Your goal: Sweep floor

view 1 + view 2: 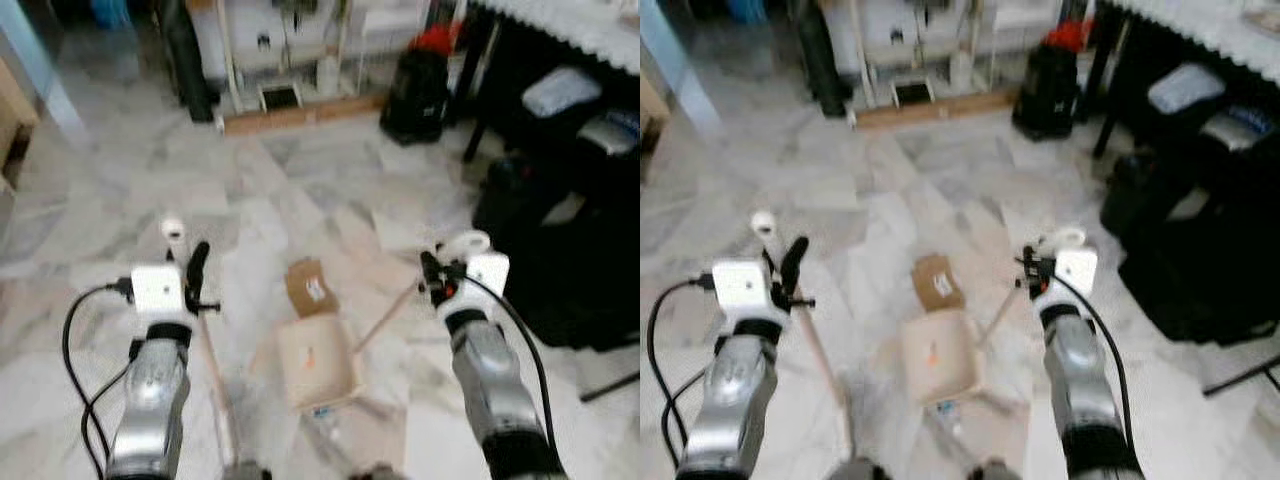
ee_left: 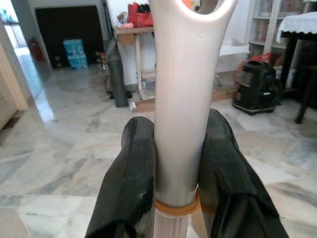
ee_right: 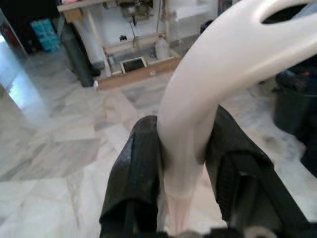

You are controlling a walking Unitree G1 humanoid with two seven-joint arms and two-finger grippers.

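Marble floor (image 1: 300,190) open ahead — left end effector (image 2: 178,163) clenched on broom handle (image 2: 181,99), right end effector (image 3: 185,163) clenched on dustpan handle (image 3: 208,99).

Long-handled cream dustpan (image 1: 316,360), open box-shaped pan flat on the marble floor (image 1: 300,190), thin handle slanting up to its right. Brown cardboard scrap (image 1: 310,286) lies just beyond the pan's far edge. Pale wooden broom stick (image 1: 215,385) with white plastic cap, near upright, left of pan.

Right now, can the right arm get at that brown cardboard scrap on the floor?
Probably not by hand: the right gripper is shut on the dustpan handle. The cardboard scrap lies on open floor just beyond the dustpan, so pushing the pan forward looks feasible.
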